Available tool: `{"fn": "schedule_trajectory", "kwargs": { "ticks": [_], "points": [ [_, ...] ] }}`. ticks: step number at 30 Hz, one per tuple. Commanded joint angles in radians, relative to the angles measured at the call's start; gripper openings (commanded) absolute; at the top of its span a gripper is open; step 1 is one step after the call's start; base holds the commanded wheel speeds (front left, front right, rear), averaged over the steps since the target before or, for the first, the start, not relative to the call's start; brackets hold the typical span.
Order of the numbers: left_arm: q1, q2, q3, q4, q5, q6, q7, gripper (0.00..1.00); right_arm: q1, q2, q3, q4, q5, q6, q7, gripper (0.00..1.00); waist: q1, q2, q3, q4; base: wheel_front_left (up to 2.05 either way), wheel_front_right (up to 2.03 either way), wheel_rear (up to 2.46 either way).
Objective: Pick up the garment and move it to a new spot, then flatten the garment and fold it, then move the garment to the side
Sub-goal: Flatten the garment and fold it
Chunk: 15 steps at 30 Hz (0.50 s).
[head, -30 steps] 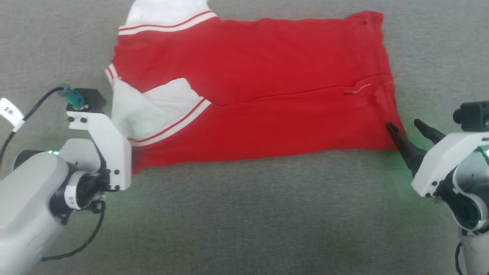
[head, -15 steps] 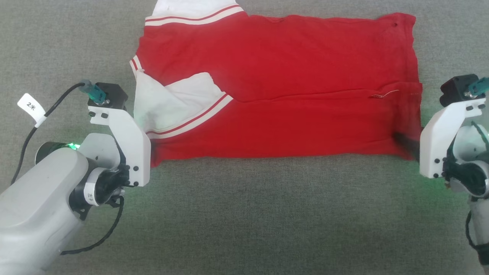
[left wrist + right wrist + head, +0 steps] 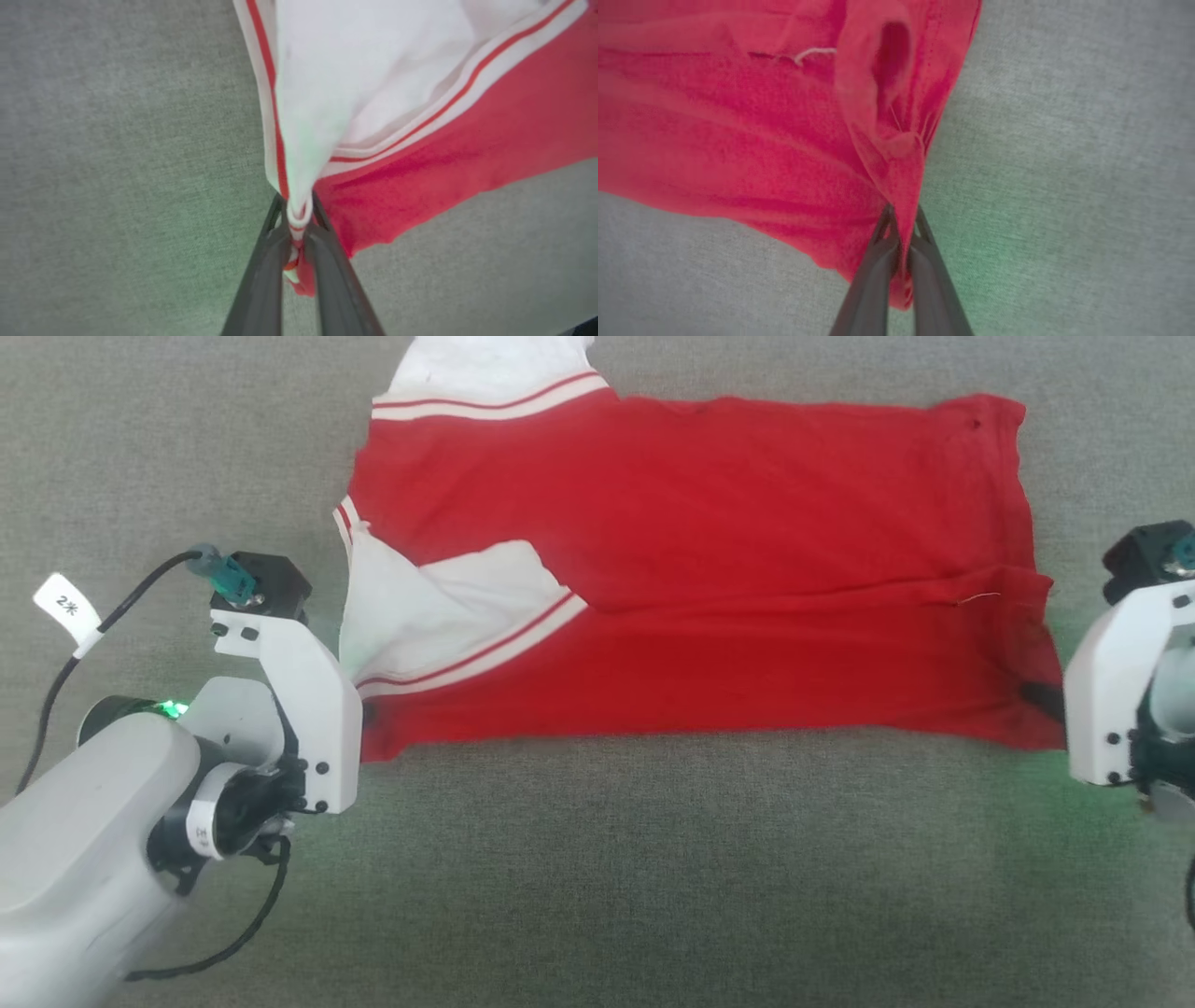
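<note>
Left gripper [image 3: 297, 210], lower left, and right gripper [image 3: 902, 224], right edge, each pinch a corner of the red white-sleeved jersey T-shirt [image 3: 709, 551].

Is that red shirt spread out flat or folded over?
Partly folded: the near strip of the garment lies doubled over the rest, its white sleeve turned onto the red.

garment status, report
Left gripper shut on garment at sleeve-end corner. Right gripper shut on hem-end corner. Lies flat on grey surface, near edge folded over. Nothing in the way.
</note>
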Motion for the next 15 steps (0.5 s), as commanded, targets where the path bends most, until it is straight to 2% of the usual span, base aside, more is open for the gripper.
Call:
{"fn": "schedule_trajectory", "kwargs": {
  "ticks": [1,10,15],
  "points": [
    [0.018,0.014,0.003,-0.014,0.003,0.011,0.004,0.0,0.018,-0.011,-0.007,-0.013,0.001,-0.002,0.015,0.0,0.0,0.0,-0.005,0.002,0.0,0.0,0.0],
    [0.105,0.107,0.017,-0.219,-0.007,0.109,0.022,0.0,0.115,-0.041,-0.053,-0.165,0.035,-0.002,0.118,0.0,0.0,0.0,-0.027,0.014,0.0,0.0,0.0],
    [0.188,0.137,0.009,-0.306,-0.019,0.167,0.009,0.0,0.197,-0.026,-0.089,-0.233,0.057,-0.002,0.167,0.0,0.0,0.0,-0.03,0.023,0.0,0.0,0.0]
  ]
}}
